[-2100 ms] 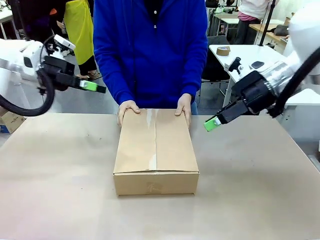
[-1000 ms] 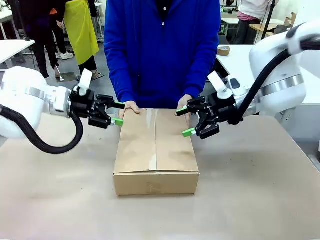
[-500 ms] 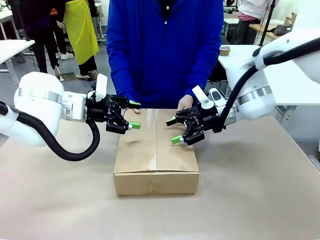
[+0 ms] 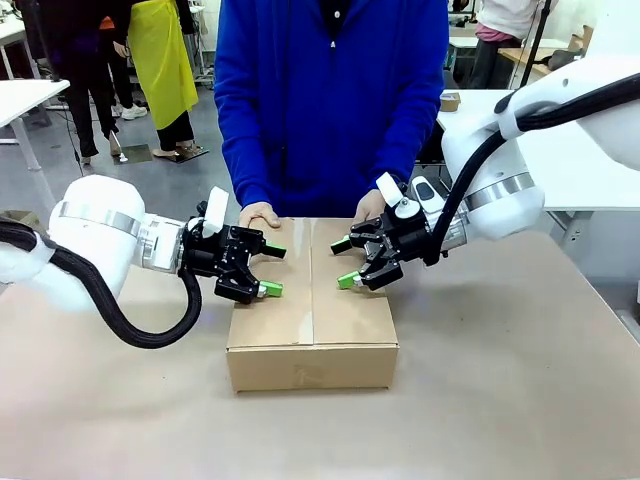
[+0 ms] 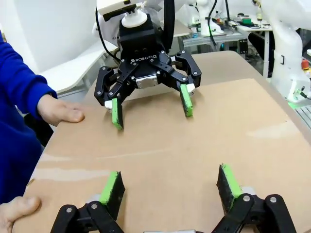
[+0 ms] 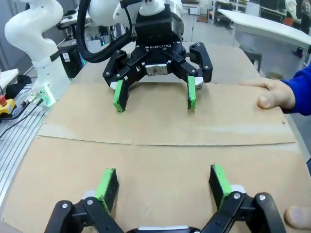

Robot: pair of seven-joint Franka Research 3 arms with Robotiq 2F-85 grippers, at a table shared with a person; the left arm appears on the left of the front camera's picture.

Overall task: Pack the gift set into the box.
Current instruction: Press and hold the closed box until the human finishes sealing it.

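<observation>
The box [image 4: 312, 320] lies on the table with its top flaps folded flat and a seam running down its middle. The gift set is out of view. My left gripper [image 4: 272, 270] hovers open over the left half of the lid, fingers pointing right. Facing it from across the seam, my right gripper [image 4: 342, 263] is also open, just above the right half. In the left wrist view my left gripper [image 5: 170, 183] spans bare cardboard [image 5: 165, 145] with the right gripper [image 5: 152, 115] opposite. The right wrist view mirrors this: right gripper [image 6: 163, 183], lid [image 6: 160, 121], left gripper [image 6: 155, 103].
A person in a blue top stands at the far side, one hand [image 4: 258, 213] and the other hand [image 4: 368, 207] resting on the box's far edge. The brown table [image 4: 520, 380] spreads around the box. A white side table [image 4: 590, 170] stands behind my right arm.
Both arms swung in from the sides to over the box. In the last half second the left gripper sank lower and slid right; the right one barely shifted. The person's hands stayed put.
</observation>
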